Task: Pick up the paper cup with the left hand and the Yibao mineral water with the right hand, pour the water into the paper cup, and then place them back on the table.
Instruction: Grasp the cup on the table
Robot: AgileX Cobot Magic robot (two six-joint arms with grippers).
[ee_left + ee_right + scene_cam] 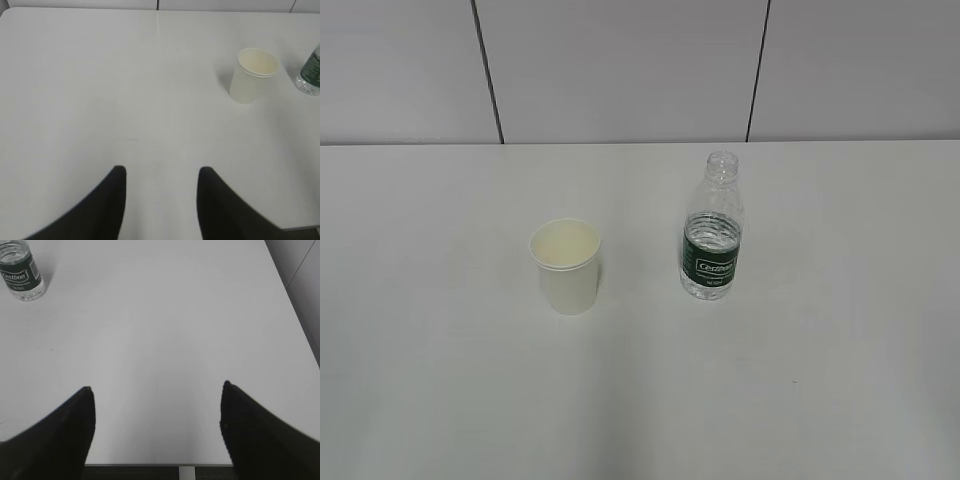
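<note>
The cream-white paper cup stands upright on the white table, left of centre. The uncapped clear bottle with a dark green label stands upright to its right, apart from it. Neither arm shows in the exterior view. In the left wrist view my left gripper is open and empty, with the cup far ahead to the right and the bottle's edge at the frame's right. In the right wrist view my right gripper is wide open and empty near the table's front edge; the bottle is far ahead to the left.
A grey panelled wall runs behind the table. The table's front edge shows under the right gripper, and its right edge runs along that view's right side.
</note>
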